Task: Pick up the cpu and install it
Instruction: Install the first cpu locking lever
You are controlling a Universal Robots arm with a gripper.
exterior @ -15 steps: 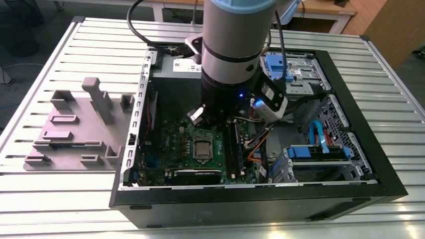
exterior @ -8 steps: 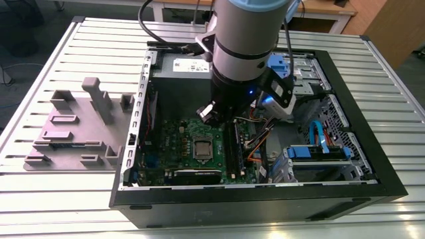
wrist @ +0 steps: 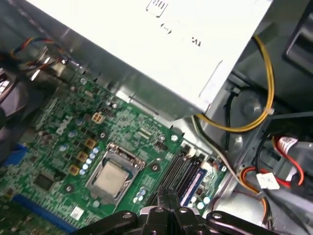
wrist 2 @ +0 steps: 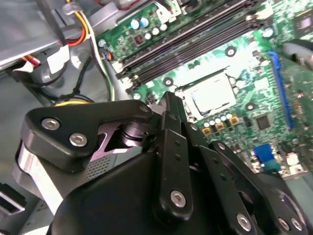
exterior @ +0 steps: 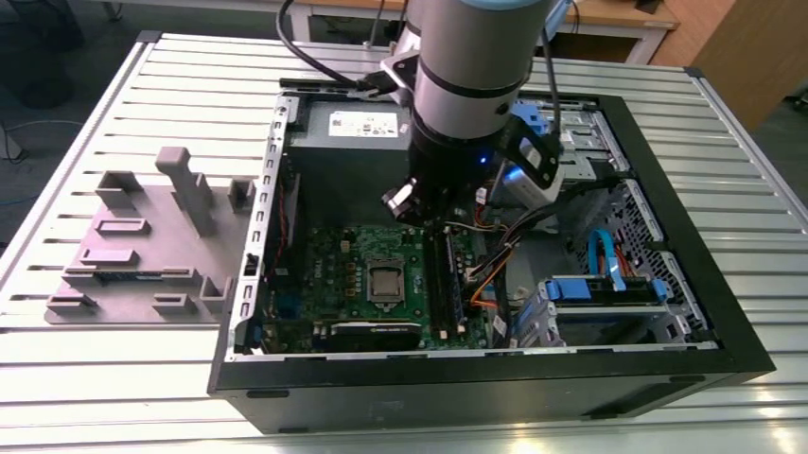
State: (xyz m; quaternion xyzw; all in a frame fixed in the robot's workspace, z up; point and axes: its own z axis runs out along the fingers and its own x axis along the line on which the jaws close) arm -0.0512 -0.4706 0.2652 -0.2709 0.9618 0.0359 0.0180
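Note:
The cpu [exterior: 382, 280] is a small silver square lying flat inside the metal-framed socket on the green motherboard [exterior: 316, 274], within the open computer case. Both wrist views show the cpu [wrist 2: 212, 94] [wrist: 112, 177] in the socket below the fingers. My gripper [wrist 2: 168, 100] [wrist: 168, 196] hangs above the board beside the memory slots, a little off from the socket. Its two black fingers are pressed together with nothing between them. The arm [exterior: 461, 85] stands over the middle of the case.
A large grey box with a white label [exterior: 347, 123] fills the case's far end. Black memory slots [exterior: 442, 274] run beside the socket. Yellow, red and orange cables [wrist: 254, 122] and a blue drive bay [exterior: 606, 288] lie at the exterior view's right. A grey fixture [exterior: 139, 246] stands outside at its left.

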